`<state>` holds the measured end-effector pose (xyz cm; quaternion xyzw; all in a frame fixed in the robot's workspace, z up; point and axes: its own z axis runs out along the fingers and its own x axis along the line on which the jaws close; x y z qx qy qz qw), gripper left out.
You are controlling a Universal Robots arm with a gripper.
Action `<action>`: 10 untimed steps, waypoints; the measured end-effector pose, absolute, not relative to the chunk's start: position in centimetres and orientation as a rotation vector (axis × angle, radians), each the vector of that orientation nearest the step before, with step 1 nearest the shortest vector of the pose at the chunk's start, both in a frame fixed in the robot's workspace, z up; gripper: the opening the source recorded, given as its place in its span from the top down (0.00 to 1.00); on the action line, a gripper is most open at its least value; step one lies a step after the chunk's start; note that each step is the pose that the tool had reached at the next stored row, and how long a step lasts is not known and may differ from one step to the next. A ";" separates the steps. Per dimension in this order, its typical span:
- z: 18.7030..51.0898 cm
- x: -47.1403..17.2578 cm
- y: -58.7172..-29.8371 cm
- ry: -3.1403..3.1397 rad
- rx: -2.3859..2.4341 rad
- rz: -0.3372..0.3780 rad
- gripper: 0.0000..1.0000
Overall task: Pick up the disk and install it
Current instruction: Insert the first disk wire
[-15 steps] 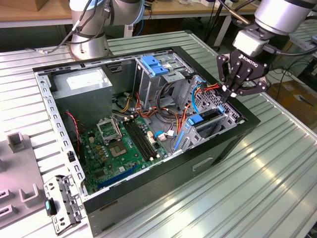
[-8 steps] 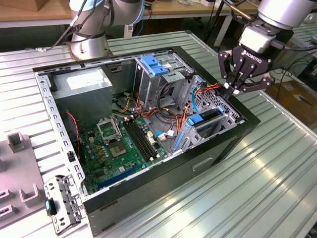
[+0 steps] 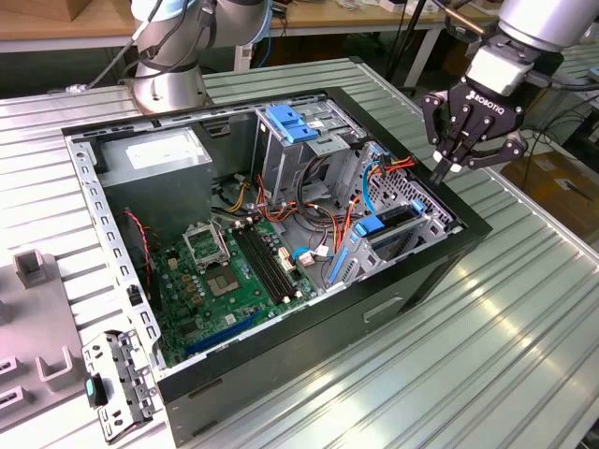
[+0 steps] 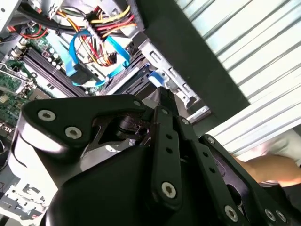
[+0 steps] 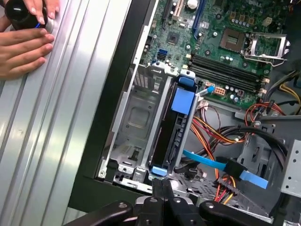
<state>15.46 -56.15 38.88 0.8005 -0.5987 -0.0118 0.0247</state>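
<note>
Where the computer case (image 3: 402, 290) lay open on its side on the ribbed metal table (image 3: 524, 365), the gripper (image 3: 440, 174) hung over the case's rim at the exterior view's right. Its jaws were drawn together with nothing between them. The disk (image 3: 395, 221) was not in its grasp. It stood on edge in a slot of the metal cage (image 3: 426, 217) just inside that rim, with its blue carrier showing at both ends. In the first wrist view the gripper (image 5: 162, 187) pointed its closed tips at the near end of the disk (image 5: 175, 134), close by the blue tab there. From the exterior view the tips looked raised above the disk and apart from it. The bare sheet metal of the cage (image 5: 134, 117) lay between the disk and the case wall. On the disk's other side ran a tangle of orange, red and blue cables (image 5: 211, 136), and beyond them sat the green motherboard (image 5: 221, 42). A person's hand (image 5: 23, 52) rested on the table beside the case, and just by it fingers gripped a black knob (image 5: 21, 14).
</note>
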 end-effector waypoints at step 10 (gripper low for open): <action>38.9 15.6 -56.0 -1.632 2.624 -0.030 0.89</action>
